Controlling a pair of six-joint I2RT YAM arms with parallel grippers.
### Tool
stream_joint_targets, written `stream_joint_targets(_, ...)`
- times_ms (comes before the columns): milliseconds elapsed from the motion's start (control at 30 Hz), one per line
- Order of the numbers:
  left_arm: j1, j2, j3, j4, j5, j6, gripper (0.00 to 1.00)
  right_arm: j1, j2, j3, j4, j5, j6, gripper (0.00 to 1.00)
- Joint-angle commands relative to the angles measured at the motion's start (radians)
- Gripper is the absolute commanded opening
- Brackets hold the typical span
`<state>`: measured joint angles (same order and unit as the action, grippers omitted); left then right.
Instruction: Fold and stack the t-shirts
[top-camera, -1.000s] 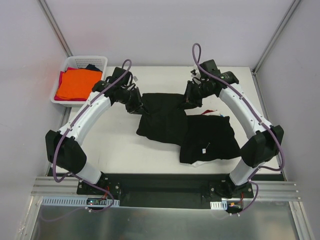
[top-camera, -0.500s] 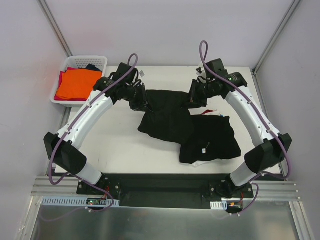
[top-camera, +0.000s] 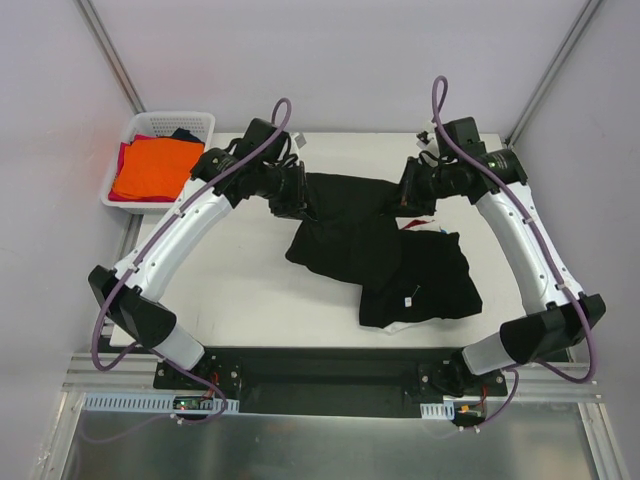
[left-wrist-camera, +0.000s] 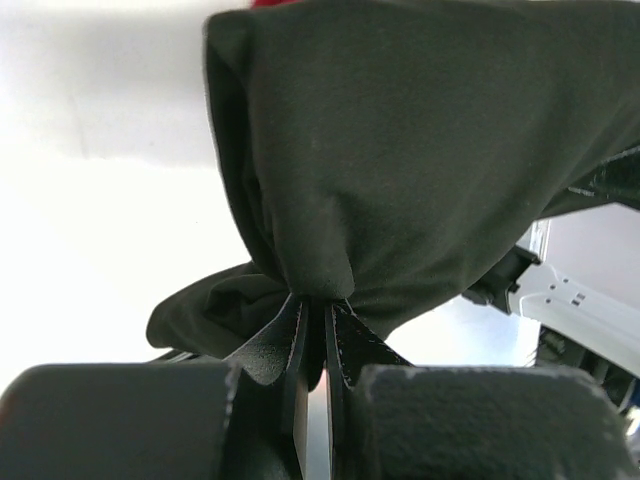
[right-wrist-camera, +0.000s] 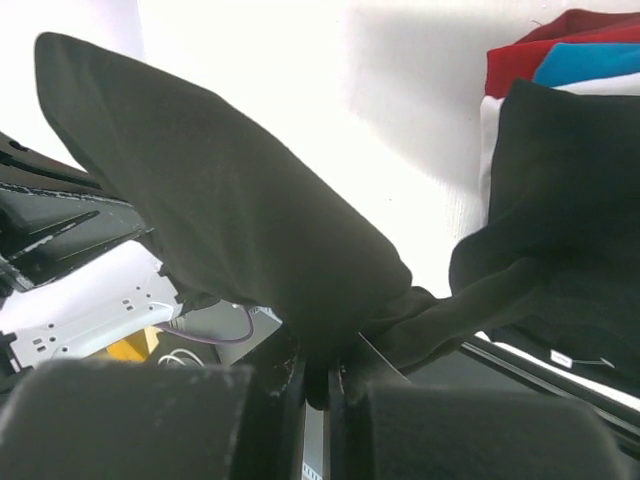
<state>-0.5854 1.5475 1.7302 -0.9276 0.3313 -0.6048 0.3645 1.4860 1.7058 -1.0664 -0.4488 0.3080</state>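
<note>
Top external view: the black t-shirt (top-camera: 345, 228) stretches crosswise over the table's (top-camera: 230, 290) far half between left gripper (top-camera: 292, 200) and right gripper (top-camera: 408, 197), both clamped on its far edge, its body trailing nearward to the folded pile (top-camera: 430, 285).

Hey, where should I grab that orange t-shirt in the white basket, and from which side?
Pinch a free edge of the orange t-shirt, coming straight down from above: it lies flat on top of the pile in the white lattice basket, whose walls would likely block a sideways approach.
</note>
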Motion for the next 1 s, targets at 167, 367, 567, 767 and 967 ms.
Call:
stream_joint_targets(167, -0.05, 0.043, 0.075, -0.082, -0.017, 0.094, 0.0, -0.084, -0.121, 0.02, -0.107, 0.027, -0.056, 0.01)
stream_joint_targets(367, -0.088, 0.059, 0.065, -0.112, -0.046, 0.129, 0.0, -0.199, -0.187, -0.049, -0.188, 0.016, -0.084, 0.01)
stream_joint_targets(567, -0.117, 0.088, 0.058, -0.143, -0.046, 0.166, 0.0, -0.251, -0.228, -0.069, -0.253, 0.031, -0.11, 0.01)
stream_joint_targets(767, -0.163, 0.132, 0.084, -0.183, -0.044, 0.204, 0.0, -0.274, -0.25, -0.064, -0.316, 0.055, -0.139, 0.01)
stream_joint_targets(967, -0.212, 0.183, 0.143, -0.215, -0.067, 0.221, 0.0, -0.3, -0.262, -0.066, -0.366, 0.067, -0.158, 0.01)
